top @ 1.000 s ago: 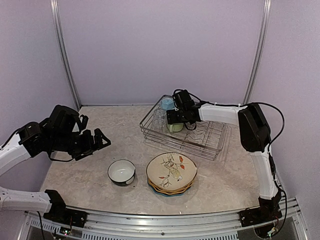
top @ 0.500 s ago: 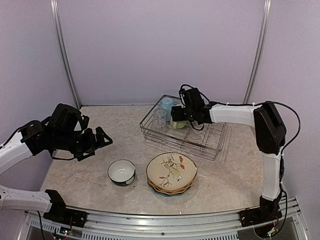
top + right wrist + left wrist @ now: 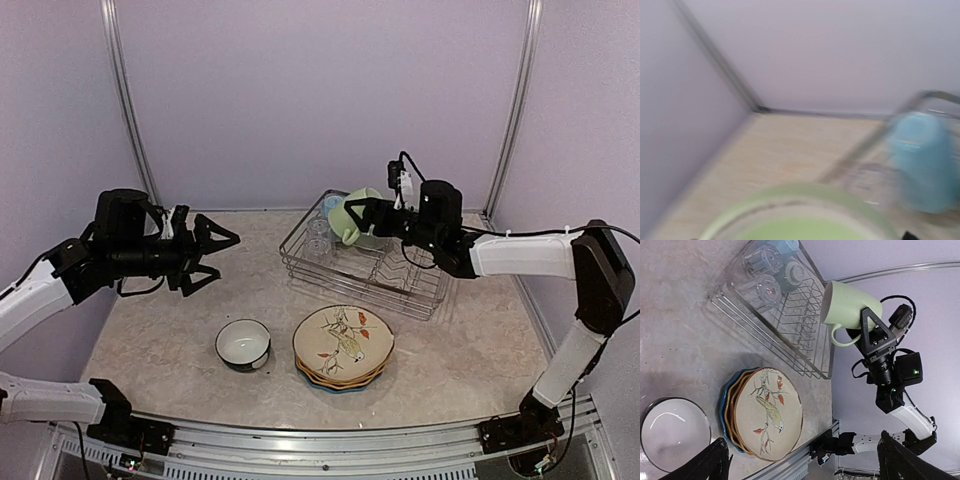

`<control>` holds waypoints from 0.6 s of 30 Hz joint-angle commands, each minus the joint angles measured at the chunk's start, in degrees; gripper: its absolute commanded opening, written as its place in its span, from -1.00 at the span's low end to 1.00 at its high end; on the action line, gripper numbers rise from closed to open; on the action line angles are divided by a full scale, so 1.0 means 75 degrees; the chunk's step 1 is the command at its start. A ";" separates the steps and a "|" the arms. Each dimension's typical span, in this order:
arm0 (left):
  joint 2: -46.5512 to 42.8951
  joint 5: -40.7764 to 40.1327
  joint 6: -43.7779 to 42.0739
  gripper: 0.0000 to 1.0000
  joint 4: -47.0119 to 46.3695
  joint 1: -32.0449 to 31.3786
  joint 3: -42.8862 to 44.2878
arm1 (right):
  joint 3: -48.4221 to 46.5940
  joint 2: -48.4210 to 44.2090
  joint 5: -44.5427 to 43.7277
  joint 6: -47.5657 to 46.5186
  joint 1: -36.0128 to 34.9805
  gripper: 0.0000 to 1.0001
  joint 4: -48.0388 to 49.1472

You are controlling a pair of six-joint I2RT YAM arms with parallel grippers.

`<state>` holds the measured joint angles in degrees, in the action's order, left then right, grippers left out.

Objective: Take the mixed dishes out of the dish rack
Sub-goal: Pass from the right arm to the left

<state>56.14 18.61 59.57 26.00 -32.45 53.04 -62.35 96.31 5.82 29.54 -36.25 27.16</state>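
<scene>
My right gripper (image 3: 366, 216) is shut on the pale green mug (image 3: 358, 196) and holds it tilted in the air above the dish rack (image 3: 400, 291). The mug also shows in the left wrist view (image 3: 847, 304) and, blurred, in the right wrist view (image 3: 800, 215). The light blue mug (image 3: 333, 205) and two clear glasses (image 3: 318, 236) stand in the rack's far left corner. A bird-print plate (image 3: 344, 338) tops a stack of plates on the table. A small dark bowl (image 3: 243, 343) sits left of the stack. My left gripper (image 3: 218, 252) is open and empty, in the air left of the rack.
The rack's (image 3: 771, 347) right part holds only bare prongs. A metal rail (image 3: 330, 445) runs along the near table edge. Purple walls enclose the table on three sides.
My right gripper has lifted the green mug up out of the rack. My left arm has risen and turned toward the rack, still open.
</scene>
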 commanded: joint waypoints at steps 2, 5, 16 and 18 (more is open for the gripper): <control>0.0769 0.1749 0.0621 0.93 -0.3625 0.0015 -0.0458 | 0.0396 -0.0219 0.1950 0.1649 -0.0315 -1.00 0.3429; 0.1437 0.2176 0.0854 0.87 -0.5242 -0.0106 -0.0357 | 0.0423 -0.0013 0.2223 0.2146 -0.0764 -1.00 0.4229; 0.1977 0.2074 0.0355 0.81 -0.6199 -0.0476 0.0044 | -0.0264 0.1238 0.2808 0.3343 -0.1589 -1.00 0.5627; 0.1829 0.1994 0.0286 0.77 -0.6178 -0.0549 -0.0037 | -0.0329 0.1441 0.2874 0.3574 -0.1639 -1.00 0.5927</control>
<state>72.47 33.89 63.81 -15.92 -35.40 52.40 -61.67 104.90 25.63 51.46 -47.79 61.63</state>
